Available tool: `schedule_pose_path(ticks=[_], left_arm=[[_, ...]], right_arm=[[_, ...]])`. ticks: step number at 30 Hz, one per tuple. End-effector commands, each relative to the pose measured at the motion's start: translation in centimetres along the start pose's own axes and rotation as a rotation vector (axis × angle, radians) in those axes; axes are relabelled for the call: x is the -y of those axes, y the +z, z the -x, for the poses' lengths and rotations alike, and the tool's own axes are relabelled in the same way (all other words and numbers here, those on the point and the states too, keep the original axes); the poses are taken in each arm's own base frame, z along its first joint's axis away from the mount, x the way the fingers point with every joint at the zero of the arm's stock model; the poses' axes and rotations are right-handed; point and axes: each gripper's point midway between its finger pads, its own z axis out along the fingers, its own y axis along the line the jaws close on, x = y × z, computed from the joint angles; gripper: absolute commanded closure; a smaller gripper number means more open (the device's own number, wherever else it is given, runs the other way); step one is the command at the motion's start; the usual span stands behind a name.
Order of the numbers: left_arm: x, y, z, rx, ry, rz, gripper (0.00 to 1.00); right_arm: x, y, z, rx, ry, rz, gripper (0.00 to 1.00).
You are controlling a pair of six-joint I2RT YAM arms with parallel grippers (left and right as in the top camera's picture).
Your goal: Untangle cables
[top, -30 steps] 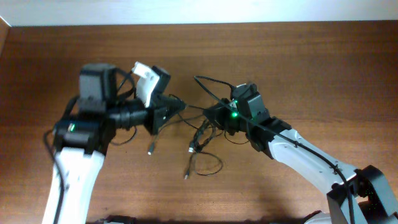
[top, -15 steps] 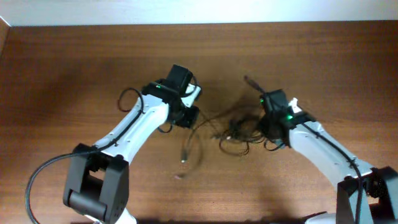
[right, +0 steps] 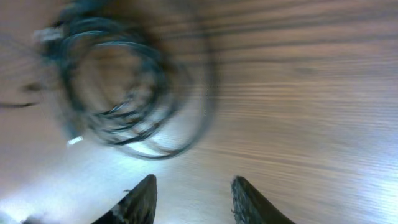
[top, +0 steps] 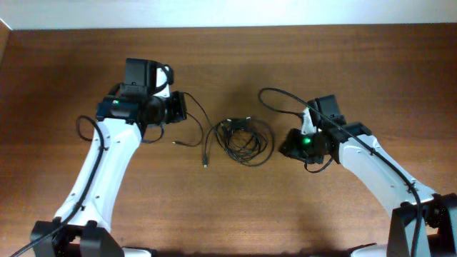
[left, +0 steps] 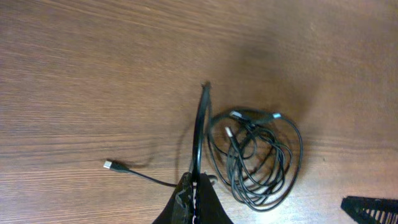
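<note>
Tugging the thin black cord (left: 198, 130) pinched in the left gripper (left: 194, 198) may cinch the coiled black cables (left: 258, 158); the right gripper (right: 194, 183) gapes empty.

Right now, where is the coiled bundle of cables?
In the overhead view, the cable bundle lies at the middle of the table, close beside the right pincer and farther from the left pincer.
</note>
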Motion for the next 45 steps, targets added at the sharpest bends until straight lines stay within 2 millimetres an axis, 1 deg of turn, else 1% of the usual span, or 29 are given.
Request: schedule_pose_path(ticks=[1, 4, 6, 7, 8, 9, 11, 12, 13, 14, 15, 16, 17, 18, 20, 21, 22, 23, 24, 25, 27, 29, 31, 36, 38, 39, 40, 43, 45], left_arm=[[1.3, 1.5, -2.8, -0.079, 0.045, -0.029, 1.00], [-0.9, 3.4, -6.6, -0.167, -0.036, 0.054, 1.00], [-3.1, 4.2, -8.1, -0.177, -0.121, 0.151, 1.00], [-3.7, 4.5, -8.9, -0.185, -0.157, 0.174, 0.93], [-4.1, 5.0, -9.5, -0.193, -0.170, 0.179, 0.63], [-4.1, 5.1, -9.7, -0.196, -0.170, 0.180, 0.00], [-4.1, 5.1, -9.8, -0.196, -0.171, 0.178, 0.01], [-3.7, 5.2, -9.7, -0.196, -0.185, 0.151, 0.01], [-1.8, 5.5, -9.2, -0.195, -0.188, 0.047, 0.01], [-0.2, 5.6, -8.4, -0.176, -0.166, -0.042, 0.01], [1.0, 5.7, -6.8, -0.119, -0.124, -0.110, 0.01], [1.5, 5.8, -5.7, -0.073, -0.109, -0.131, 0.06], [2.3, 5.8, -4.8, -0.035, -0.085, -0.154, 0.23], [4.2, 5.9, -3.9, 0.018, -0.031, -0.194, 0.34], [7.0, 6.7, -3.2, 0.121, 0.072, -0.142, 0.40], [8.2, 7.5, -3.8, 0.135, 0.113, -0.122, 0.41], [9.7, 8.8, -4.7, 0.132, 0.152, -0.121, 0.41], [9.9, 9.9, -5.3, 0.130, 0.137, -0.094, 0.42], [9.3, 11.9, -6.2, 0.116, 0.108, -0.039, 0.45], [8.9, 12.8, -6.7, 0.097, 0.092, -0.026, 0.48], [8.0, 13.3, -6.6, 0.093, 0.052, -0.001, 0.48], [8.3, 13.3, -6.0, 0.118, 0.052, -0.012, 0.49], [8.2, 13.4, -6.1, 0.117, 0.052, -0.012, 0.55], [7.3, 16.1, -7.5, 0.067, 0.011, 0.008, 0.65], [7.3, 16.1, -7.6, 0.066, 0.011, 0.009, 0.74], [7.4, 16.1, -7.5, 0.068, 0.011, 0.008, 0.84], [7.6, 16.1, -7.2, 0.082, 0.011, -0.003, 1.00], [9.5, 15.4, -6.2, 0.089, 0.007, -0.107, 1.00], [10.6, 13.4, -5.0, 0.091, -0.007, -0.201, 1.00]], right_arm=[[-4.5, -1.4, 0.2, -0.008, -0.160, 0.225, 0.59], [-5.6, -1.4, 1.9, 0.058, -0.137, 0.260, 0.56], [-8.0, -0.7, 2.7, 0.101, -0.196, 0.309, 0.57], [-9.9, 0.6, 2.4, 0.107, -0.256, 0.338, 0.56], [-11.5, 2.4, 2.0, 0.108, -0.278, 0.352, 0.57], [-12.3, 3.2, 1.8, 0.109, -0.304, 0.369, 0.56], [-13.6, 5.1, 1.7, 0.122, -0.349, 0.404, 0.57], [-13.5, 5.6, 1.8, 0.122, -0.349, 0.401, 0.58], [-12.5, 5.8, 2.4, 0.130, -0.327, 0.370, 0.64], [-11.6, 5.3, 3.2, 0.138, -0.298, 0.362, 0.60], [-9.6, 4.2, 4.4, 0.146, -0.218, 0.331, 0.48], [-6.8, 2.7, 5.4, 0.152, -0.133, 0.288, 0.47], [-4.1, 1.2, 5.9, 0.149, -0.049, 0.246, 0.48], [-1.0, -0.4, 6.0, 0.143, 0.015, 0.197, 0.48], [2.7, -1.9, 4.8, 0.097, 0.066, 0.133, 0.48], [3.9, -2.1, 4.1, 0.068, 0.086, 0.110, 0.48], [4.4, -2.2, 3.7, 0.054, 0.090, 0.103, 0.48], [4.5, -2.2, 3.5, 0.046, 0.092, 0.099, 0.48], [4.5, -2.2, 3.3, 0.039, 0.093, 0.098, 0.48], [4.5, -2.2, 3.2, 0.034, 0.096, 0.097, 0.48], [4.5, -2.2, 3.2, 0.034, 0.096, 0.097, 0.48], [4.5, -2.2, 3.2, 0.034, 0.096, 0.097, 0.48], [4.5, -2.2, 3.2, 0.034, 0.096, 0.097, 0.48], [4.6, -2.2, 3.2, 0.034, 0.096, 0.097, 0.48], [4.6, -2.2, 3.2, 0.035, 0.096, 0.093, 0.48], [4.6, -2.2, 3.2, 0.035, 0.096, 0.093, 0.48], [4.6, -2.2, 3.2, 0.035, 0.097, 0.093, 0.48], [4.8, -2.1, 2.3, 0.002, 0.116, 0.082, 0.53], [3.5, -1.5, 1.4, -0.036, 0.085, 0.091, 0.51]])
